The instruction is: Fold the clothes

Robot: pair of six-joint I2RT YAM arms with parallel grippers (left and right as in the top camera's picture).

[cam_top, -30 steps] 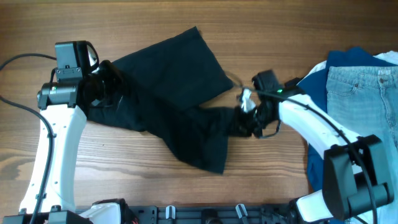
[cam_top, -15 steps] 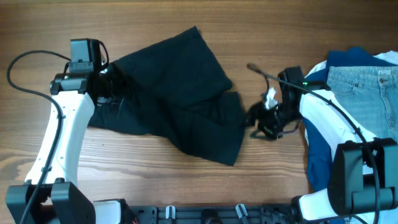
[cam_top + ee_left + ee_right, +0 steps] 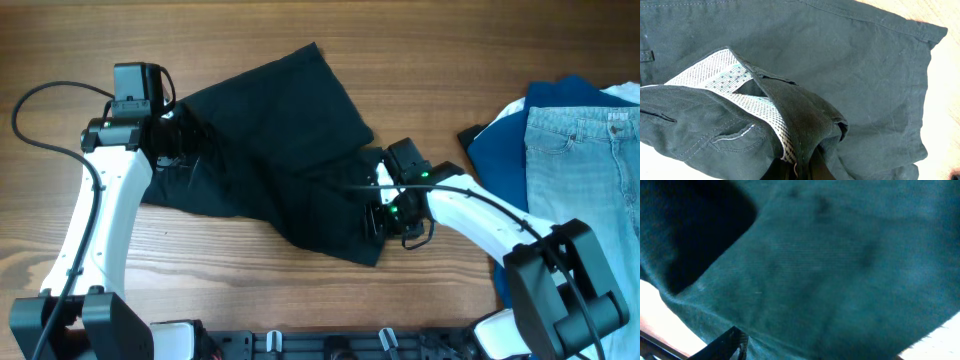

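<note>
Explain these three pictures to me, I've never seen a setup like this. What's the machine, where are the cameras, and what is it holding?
These are two white robot arms at a wooden table, each ending in a two-finger hand. The wide picture looks down from above. The two close-ups come from small cameras on the wrists. A large black cloth shorts-like garment lies spread between the arms. The left hand is shut on its waistband, and the left wrist view shows the pale mesh lining there. The right hand sits at the garment's opposite lower edge. Its camera sees only dark cloth close up, so I cannot tell whether it grips. At the right edge, light blue denim jeans lie on a royal blue garment, untouched.
</note>
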